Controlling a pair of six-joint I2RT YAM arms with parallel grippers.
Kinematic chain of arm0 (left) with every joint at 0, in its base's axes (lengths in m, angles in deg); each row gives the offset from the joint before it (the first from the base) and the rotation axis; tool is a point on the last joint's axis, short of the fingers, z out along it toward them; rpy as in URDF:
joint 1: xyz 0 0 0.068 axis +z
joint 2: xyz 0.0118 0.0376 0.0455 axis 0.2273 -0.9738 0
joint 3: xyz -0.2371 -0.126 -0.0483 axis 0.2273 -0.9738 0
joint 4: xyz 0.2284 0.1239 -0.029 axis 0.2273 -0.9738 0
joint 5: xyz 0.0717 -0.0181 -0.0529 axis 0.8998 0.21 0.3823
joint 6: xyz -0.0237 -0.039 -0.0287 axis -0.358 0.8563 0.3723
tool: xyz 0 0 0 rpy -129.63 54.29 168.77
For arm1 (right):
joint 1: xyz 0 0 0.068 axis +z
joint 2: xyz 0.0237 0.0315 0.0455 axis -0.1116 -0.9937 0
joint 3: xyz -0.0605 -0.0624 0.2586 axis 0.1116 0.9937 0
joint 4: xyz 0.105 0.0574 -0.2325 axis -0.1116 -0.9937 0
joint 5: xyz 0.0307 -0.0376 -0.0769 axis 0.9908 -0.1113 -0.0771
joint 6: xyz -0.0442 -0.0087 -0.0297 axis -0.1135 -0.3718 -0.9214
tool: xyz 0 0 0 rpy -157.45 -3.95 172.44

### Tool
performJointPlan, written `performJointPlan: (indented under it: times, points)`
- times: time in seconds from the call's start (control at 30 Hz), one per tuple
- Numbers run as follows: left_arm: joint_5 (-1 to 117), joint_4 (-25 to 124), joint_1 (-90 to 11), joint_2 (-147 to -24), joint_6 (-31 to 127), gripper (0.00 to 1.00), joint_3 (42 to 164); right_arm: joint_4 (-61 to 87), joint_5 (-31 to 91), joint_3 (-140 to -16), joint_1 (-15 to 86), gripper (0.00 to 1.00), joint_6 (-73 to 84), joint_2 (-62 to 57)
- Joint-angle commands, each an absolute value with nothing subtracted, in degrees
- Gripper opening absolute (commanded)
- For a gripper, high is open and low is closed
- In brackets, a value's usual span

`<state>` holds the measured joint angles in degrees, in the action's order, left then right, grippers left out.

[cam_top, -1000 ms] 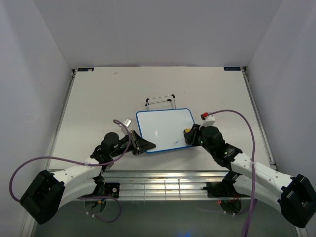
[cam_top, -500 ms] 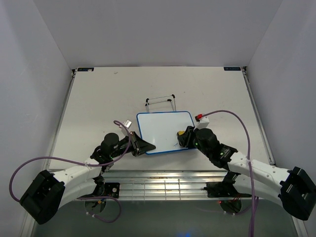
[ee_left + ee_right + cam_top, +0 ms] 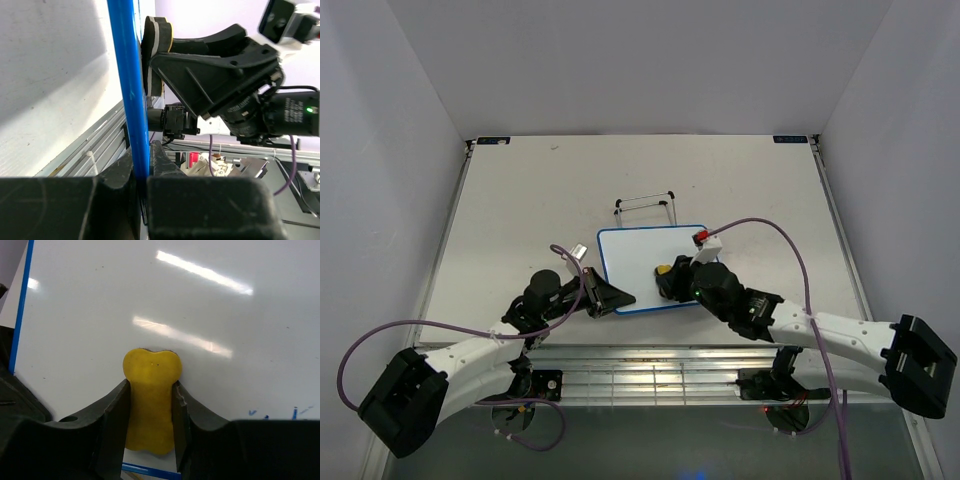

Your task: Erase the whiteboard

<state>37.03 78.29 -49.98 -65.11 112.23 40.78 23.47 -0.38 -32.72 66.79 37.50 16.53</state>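
The whiteboard (image 3: 645,258), white with a thin blue frame, lies mid-table. My left gripper (image 3: 616,297) is shut on its near left frame edge; the left wrist view shows the blue frame (image 3: 129,90) pinched between the jaws. My right gripper (image 3: 670,281) is shut on a yellow eraser (image 3: 664,269) pressed onto the board's near middle. In the right wrist view the eraser (image 3: 150,400) sits between the jaws on the white surface (image 3: 150,300), with small blue marks (image 3: 295,413) at lower right. The right gripper (image 3: 210,75) also shows in the left wrist view.
A thin wire stand (image 3: 646,204) with black feet lies just behind the board. The table (image 3: 520,200) is walled by white panels on three sides. A metal rail (image 3: 650,365) runs along the near edge between the arm bases.
My right gripper has slid the eraser leftward across the board's near part, from its right edge toward the middle. The left gripper and the board have stayed put.
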Motion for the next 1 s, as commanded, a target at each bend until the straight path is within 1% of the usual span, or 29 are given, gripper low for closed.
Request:
performJointPlan:
  times: [0.0, 0.07, 0.23, 0.3, 0.43, 0.5, 0.63, 0.83, 0.97]
  points:
    - [33.99, 95.84, -50.31, -59.06, 112.11, 0.0, 45.94, 13.24, -5.74, -27.61, 65.31, 0.08, 38.14, 20.35]
    - [33.81, 95.84, -50.23, -59.15, 112.2, 0.0, 46.21, 9.99, -5.84, -24.98, 63.2, 0.08, 37.79, 24.05]
    - [33.81, 95.84, -50.23, -59.15, 112.55, 0.0, 46.56, 9.28, -2.94, -20.4, 54.94, 0.08, 35.77, 31.34]
    - [33.46, 96.11, -50.31, -59.59, 113.07, 0.0, 46.73, 9.19, -1.44, -20.48, 53.09, 0.08, 34.36, 31.79]
    - [33.28, 96.81, -50.31, -60.47, 113.69, 0.0, 46.38, 11.72, 2.68, -21.97, 53.43, 0.08, 35.14, 30.75]
    - [33.46, 97.16, -50.23, -60.73, 113.95, 0.0, 46.21, 14.36, 4.18, -22.15, 55.61, 0.08, 36.28, 29.69]
    - [33.63, 97.6, -50.4, -61.26, 114.04, 0.0, 46.47, 17.36, 3.22, -23.64, 60.72, 0.08, 38.75, 26.53]
    - [33.63, 97.6, -50.4, -62.05, 113.87, 0.0, 47.09, 20.09, -0.29, -27.07, 69.15, 0.08, 41.56, 22.75]
    - [33.72, 97.87, -50.4, -62.05, 113.96, 0.0, 47.0, 19.56, -3.02, -30.41, 72.15, 0.08, 41.48, 18.88]
